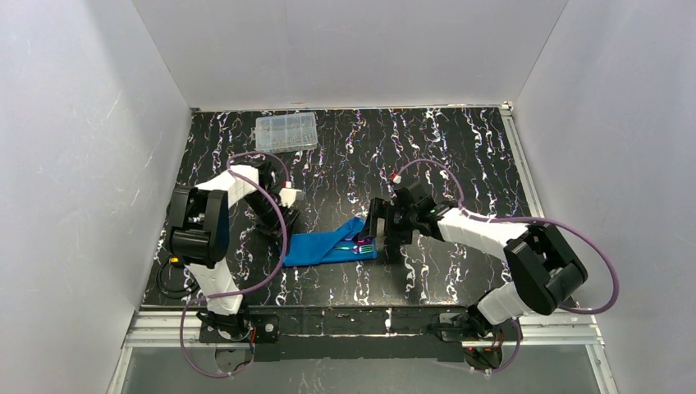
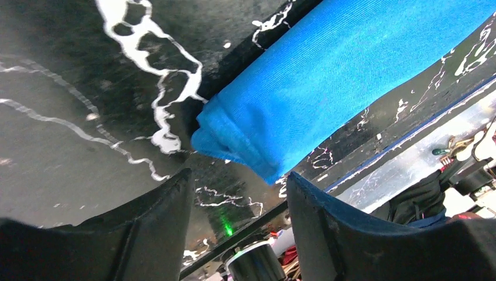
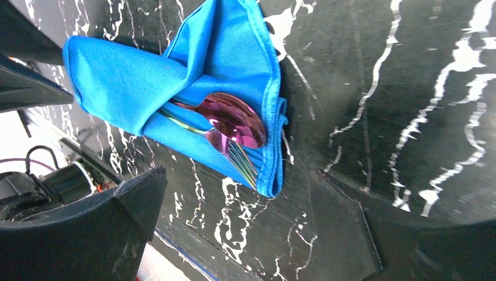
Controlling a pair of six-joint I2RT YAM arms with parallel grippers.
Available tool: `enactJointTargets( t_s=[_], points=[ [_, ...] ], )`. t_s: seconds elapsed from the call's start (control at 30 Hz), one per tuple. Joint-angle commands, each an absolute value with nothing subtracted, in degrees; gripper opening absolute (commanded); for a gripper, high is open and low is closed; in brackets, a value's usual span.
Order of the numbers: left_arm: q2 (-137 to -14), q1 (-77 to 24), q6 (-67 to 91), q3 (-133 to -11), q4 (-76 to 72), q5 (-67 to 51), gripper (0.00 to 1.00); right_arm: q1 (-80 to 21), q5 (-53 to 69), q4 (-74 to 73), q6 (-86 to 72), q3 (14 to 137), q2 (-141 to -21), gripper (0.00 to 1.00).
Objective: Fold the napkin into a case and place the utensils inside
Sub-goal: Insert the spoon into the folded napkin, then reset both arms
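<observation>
Bright blue cloth folded into a narrow pouch, the case [image 1: 328, 247], lies flat on the black white-veined marbled table [image 1: 460, 148], a little toward 6 o'clock from the table's middle in the overhead view. Its long axis runs from 9 to 3 o'clock. The small thin metallic purple-pink and green metal utensils [image 1: 363, 245] are tucked in at the 3 o'clock end, with their heads showing at the mouth.

My left pincer [image 1: 289, 220] sits at the pouch's 9 o'clock end. Through its wrist camera the jaws of this pincer [image 2: 237, 187] stand apart with nothing between them. The closed, rolled end of the case [image 2: 327, 88] comes in from 1 o'clock and stops just above the gap. Its lowest corner is just beside my right-hand finger [image 2: 327, 234], and I cannot tell whether they touch.

My right pincer [image 1: 386, 238] is at the pouch's 3 o'clock end. Its wrist camera shows this pincer [image 3: 240, 175] spread wide and gripping nothing, with one finger [image 3: 99, 228] at 7 o'clock and the other at 4 o'clock. The case [image 3: 128, 82] fills the frame from 10 to 12 o'clock, its diagonal flap folded over the handles. A pink spoon bowl and fork tines, the utensils [image 3: 234, 120], poke out of the mouth that faces my open jaws. The cloth's hem lies near the gap, clear of both fingers.

A clear plastic compartment box [image 1: 286, 131] rests at 11 o'clock on the table, well apart from the pouch.
</observation>
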State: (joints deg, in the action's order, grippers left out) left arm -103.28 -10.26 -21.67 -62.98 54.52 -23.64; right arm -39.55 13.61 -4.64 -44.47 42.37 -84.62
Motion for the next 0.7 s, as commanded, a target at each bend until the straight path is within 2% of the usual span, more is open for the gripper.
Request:
enactJointTargets(
  t_s=[0.0, 0.17, 0.27, 0.3, 0.47, 0.57, 0.67],
  points=[
    [-98.2, -8.0, -22.2, -68.1, 60.2, -21.2, 0.58, -36.9, 10.6, -16.9, -37.1, 47.5, -80.4, 0.99],
    [-91.9, -4.2, -23.6, -73.7, 61.7, -20.1, 0.60, -32.1, 3.4, -25.1, -29.5, 54.3, -76.7, 0.99],
    [-89.1, -2.6, -21.9, -74.9, 55.9, -20.5, 0.61, -27.7, -13.7, -25.0, -27.1, 56.8, -76.1, 0.99],
    [-87.9, -2.1, -20.9, -73.4, 51.4, -21.4, 0.61, -26.5, -24.7, -22.4, -27.2, 55.5, -75.7, 0.99],
    [-78.3, 0.9, -13.8, -56.4, 19.4, -26.5, 0.64, -23.4, -46.3, 18.8, -15.8, 34.0, -75.0, 0.99],
    [-72.7, 3.6, -8.2, -42.5, 0.0, -29.8, 0.75, -19.9, -50.4, 29.3, -13.0, 29.9, -79.0, 0.99],
    [-69.2, 4.4, -7.5, -33.2, -9.7, -31.0, 0.77, -17.0, -50.6, 33.8, -12.3, 28.2, -79.9, 0.99]
  ],
)
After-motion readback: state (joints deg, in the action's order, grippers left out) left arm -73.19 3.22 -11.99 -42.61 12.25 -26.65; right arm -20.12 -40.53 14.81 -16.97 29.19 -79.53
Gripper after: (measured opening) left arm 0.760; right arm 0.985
